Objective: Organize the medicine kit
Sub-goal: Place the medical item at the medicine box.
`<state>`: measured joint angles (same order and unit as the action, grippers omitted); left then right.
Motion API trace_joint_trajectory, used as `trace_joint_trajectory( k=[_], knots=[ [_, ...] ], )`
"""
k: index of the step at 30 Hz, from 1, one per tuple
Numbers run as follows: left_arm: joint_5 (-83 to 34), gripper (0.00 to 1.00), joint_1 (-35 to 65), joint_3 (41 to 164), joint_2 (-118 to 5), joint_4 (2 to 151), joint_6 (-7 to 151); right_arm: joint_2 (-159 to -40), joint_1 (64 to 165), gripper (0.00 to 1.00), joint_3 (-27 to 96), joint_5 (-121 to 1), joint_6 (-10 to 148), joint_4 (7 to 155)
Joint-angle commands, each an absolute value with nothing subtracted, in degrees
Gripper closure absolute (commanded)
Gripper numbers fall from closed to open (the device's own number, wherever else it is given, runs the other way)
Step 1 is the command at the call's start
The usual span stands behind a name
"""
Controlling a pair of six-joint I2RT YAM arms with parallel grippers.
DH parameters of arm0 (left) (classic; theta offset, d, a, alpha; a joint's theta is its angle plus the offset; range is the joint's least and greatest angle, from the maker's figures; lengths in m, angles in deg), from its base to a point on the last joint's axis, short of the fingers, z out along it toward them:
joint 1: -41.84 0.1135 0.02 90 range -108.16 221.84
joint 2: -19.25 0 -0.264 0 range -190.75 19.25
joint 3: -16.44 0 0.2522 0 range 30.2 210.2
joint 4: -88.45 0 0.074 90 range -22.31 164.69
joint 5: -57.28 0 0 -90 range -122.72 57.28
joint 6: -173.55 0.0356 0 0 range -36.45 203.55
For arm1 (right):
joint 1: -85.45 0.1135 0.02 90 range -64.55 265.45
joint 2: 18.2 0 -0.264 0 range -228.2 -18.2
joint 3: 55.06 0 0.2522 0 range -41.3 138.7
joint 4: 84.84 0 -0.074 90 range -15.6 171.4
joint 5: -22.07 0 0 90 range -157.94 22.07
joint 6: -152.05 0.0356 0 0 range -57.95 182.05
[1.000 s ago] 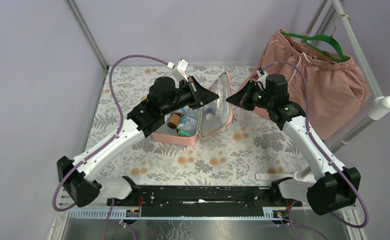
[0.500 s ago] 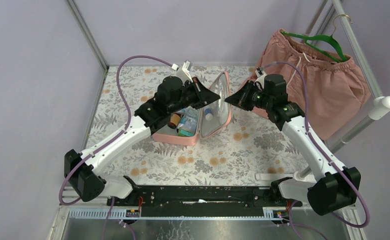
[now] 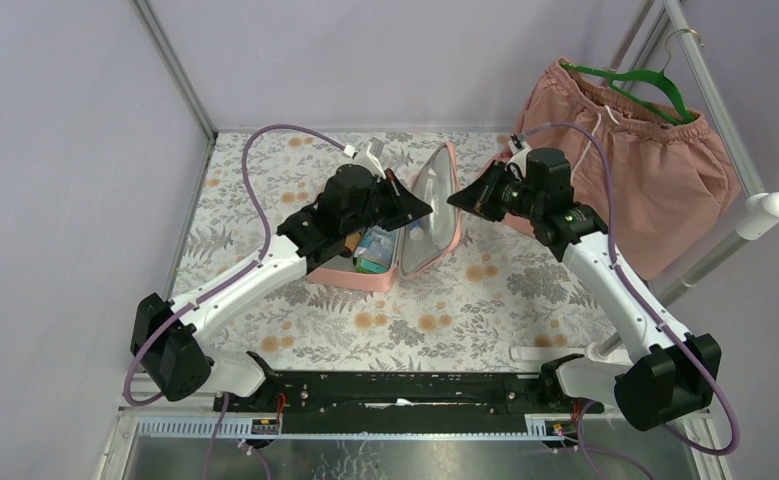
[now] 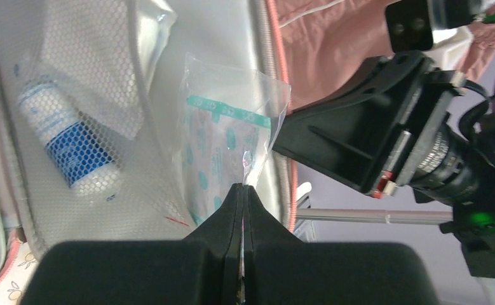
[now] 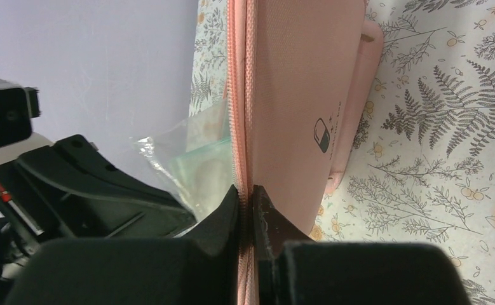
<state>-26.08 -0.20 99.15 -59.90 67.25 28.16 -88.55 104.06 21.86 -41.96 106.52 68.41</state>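
In the middle of the flowered bench [image 3: 525, 290] the medicine kit [image 3: 350, 279] lies open, its tray toward the left of the top view and its lid [image 3: 435, 205] standing almost upright, long edge running from upper frame to lower. The right end effector [image 3: 452, 200] is clamped on the lid's zip rim from the outer, pink side, so it props the lid. The left end effector [image 3: 427, 212] comes in from the tray side, closed on the corner of a clear packet [image 4: 222, 143] with teal print. The mesh pocket [image 4: 73, 82] on the lid's lining, a small bottle [image 4: 67, 143] in it, lies just left of the packet in the left wrist view. I judge the left arm must slide the packet that way; whether its edge is under the mesh I cannot tell.
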Motion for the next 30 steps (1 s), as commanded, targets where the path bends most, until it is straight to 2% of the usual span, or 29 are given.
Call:
trace_joint_trajectory(
  k=[1,23,30],
  knots=[
    [-29.0,1.00,-1.3,97.9,-60.0,65.9,27.6,-88.1,105.6,1.00,24.7,-40.5,107.3,68.9],
    [-38.9,1.00,-5.8,106.8,-67.7,54.3,35.5,-87.5,106.8,1.00,26.4,-41.8,106.1,66.6],
    [-44.6,1.00,-6.6,108.7,-68.0,45.4,37.7,-87.6,106.9,1.00,27.2,-42.2,105.7,66.1]
  ],
)
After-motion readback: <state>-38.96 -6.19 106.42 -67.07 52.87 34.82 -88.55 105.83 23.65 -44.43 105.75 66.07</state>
